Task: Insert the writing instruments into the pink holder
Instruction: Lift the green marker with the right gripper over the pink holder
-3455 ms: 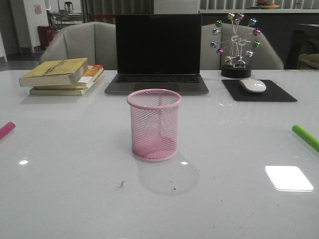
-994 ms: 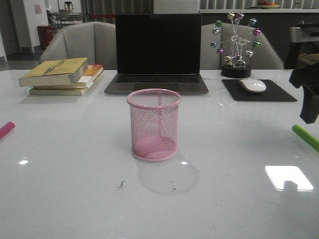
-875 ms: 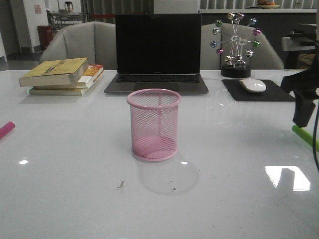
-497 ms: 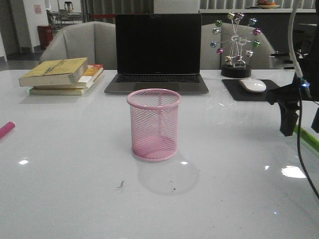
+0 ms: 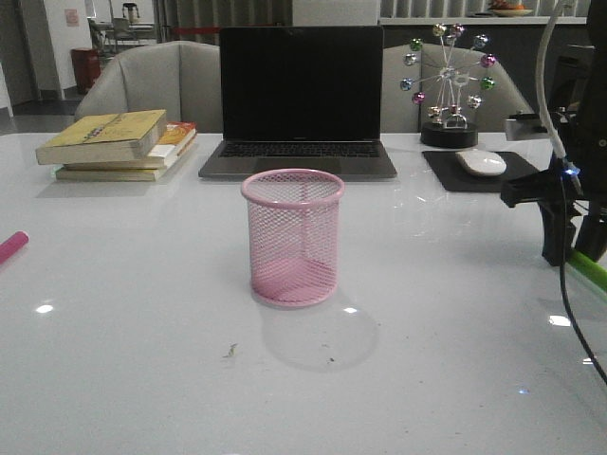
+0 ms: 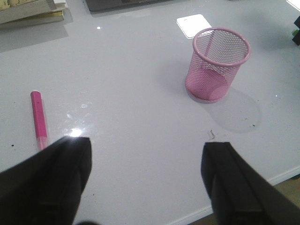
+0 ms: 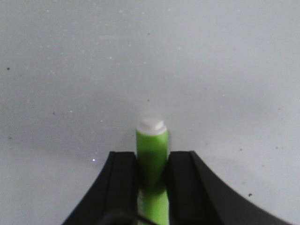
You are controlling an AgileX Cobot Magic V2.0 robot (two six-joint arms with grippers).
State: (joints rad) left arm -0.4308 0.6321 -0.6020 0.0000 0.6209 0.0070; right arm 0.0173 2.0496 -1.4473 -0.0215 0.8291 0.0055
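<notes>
two pens: green pen [image 7: 152,154] in right gripper [image 7: 152,178], pink pen [image 6: 38,117] on table; one pink holder [image 5: 293,237].

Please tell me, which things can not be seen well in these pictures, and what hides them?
- Green pen: in the front view, the right pincer and the picture edge hide most of it.
- Green pen in the right wrist view: the fingers cover its sides, so firm contact is unclear.
- Pink pen: front view edge cuts it off.
- Left pincer: absent from the front view.
- Book title: too small.
</notes>
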